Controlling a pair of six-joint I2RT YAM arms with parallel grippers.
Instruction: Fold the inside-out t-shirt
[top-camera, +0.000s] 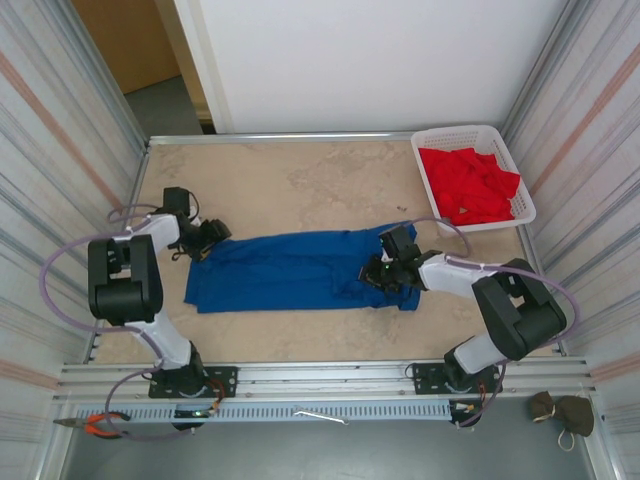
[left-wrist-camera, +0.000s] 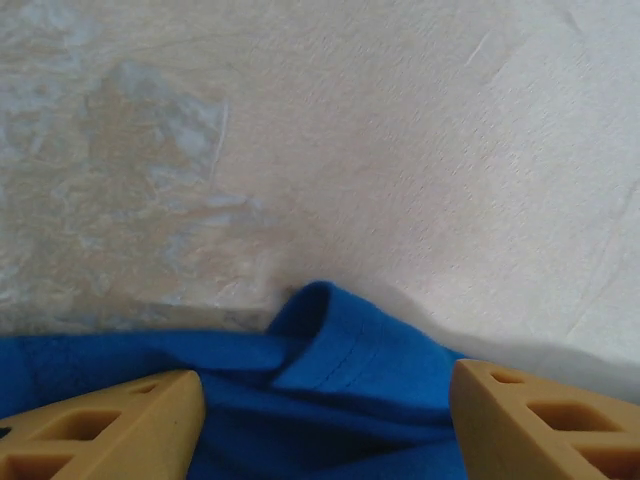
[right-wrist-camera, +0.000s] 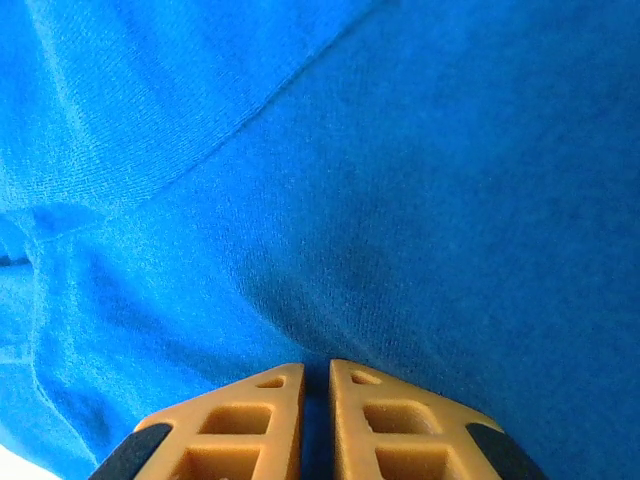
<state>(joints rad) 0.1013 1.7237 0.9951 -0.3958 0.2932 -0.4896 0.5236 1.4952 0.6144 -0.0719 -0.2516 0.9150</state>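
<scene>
blue t-shirt (top-camera: 290, 270) lies part-flattened on the desk (top-camera: 300, 180), near side and left of the white basket (top-camera: 524, 200) holding red cloth (top-camera: 465, 185). left gripper (top-camera: 202, 243) is at the shirt end farthest from the basket, jaws spread wide, with a hemmed corner bunched between them. right gripper (top-camera: 377, 272) is at the end nearest the basket, jaws nearly closed, not yet pinching the shirt. i judge it light, limp cotton that drags and wrinkles with no stiffness. i'd grab hems or corners and pinch through both layers.
</scene>
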